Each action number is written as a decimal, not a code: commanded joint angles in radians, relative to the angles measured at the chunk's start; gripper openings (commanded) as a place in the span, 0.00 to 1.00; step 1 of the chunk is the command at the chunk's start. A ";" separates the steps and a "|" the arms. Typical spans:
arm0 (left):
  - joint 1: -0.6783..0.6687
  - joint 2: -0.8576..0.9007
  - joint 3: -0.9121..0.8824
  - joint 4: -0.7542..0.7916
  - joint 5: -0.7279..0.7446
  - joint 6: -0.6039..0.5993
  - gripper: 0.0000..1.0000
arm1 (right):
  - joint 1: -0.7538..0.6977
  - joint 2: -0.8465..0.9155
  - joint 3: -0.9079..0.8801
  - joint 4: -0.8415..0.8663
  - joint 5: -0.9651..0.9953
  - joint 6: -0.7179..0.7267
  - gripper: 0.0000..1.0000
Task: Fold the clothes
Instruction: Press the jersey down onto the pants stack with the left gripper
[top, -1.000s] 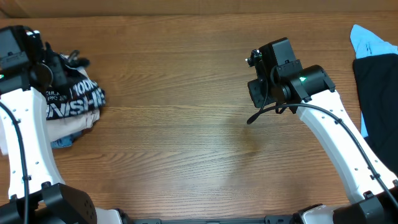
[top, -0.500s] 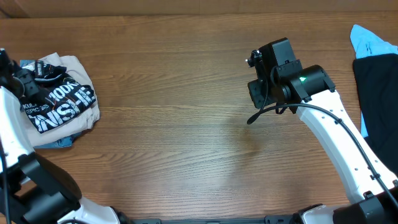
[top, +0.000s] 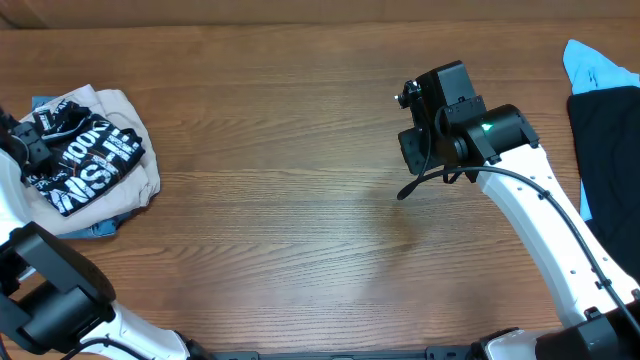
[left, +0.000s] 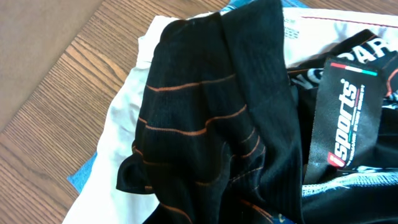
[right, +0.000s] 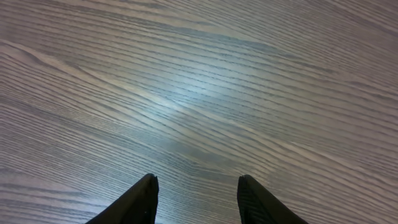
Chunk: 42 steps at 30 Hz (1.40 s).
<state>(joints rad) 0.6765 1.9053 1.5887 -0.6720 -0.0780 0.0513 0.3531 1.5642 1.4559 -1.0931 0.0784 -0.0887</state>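
Observation:
The clothes (top: 88, 160), a black garment with big white lettering, lie bunched on a beige pile at the table's left end. My left gripper (top: 24, 150) sits at the garment's left edge, at the frame's border. In the left wrist view, black fabric with thin orange lines (left: 211, 118) fills the middle of the picture, gathers toward the bottom edge and hides the jaws, which are shut on it. A black "sports" tag (left: 343, 118) hangs at the right. My right gripper (top: 415, 150) hovers over bare wood, open and empty (right: 198, 186).
Beige trousers (top: 128, 115) lie under the black garment, with a blue cloth (top: 100, 229) peeking out below them. At the table's right edge lie a light-blue garment (top: 597, 65) and another black one (top: 608, 140). The wooden table (top: 300, 230) spreads between the arms.
My left gripper has drawn back to the left, pulling the black garment with it, so the lettering now lies further left and more tilted on the beige pile. The right arm has not moved.

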 joint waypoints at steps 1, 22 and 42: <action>0.030 0.006 0.023 0.036 -0.007 -0.016 0.10 | -0.006 -0.029 0.019 0.002 -0.012 0.008 0.45; 0.071 0.024 0.065 0.027 0.027 -0.082 1.00 | -0.006 -0.029 0.019 0.002 -0.012 0.008 0.46; -0.104 0.041 0.180 -0.172 0.194 0.013 0.48 | -0.006 -0.029 0.019 -0.009 -0.012 0.008 0.46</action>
<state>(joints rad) 0.5949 1.9141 1.7592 -0.8658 0.2127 0.0414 0.3531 1.5642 1.4559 -1.0985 0.0738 -0.0826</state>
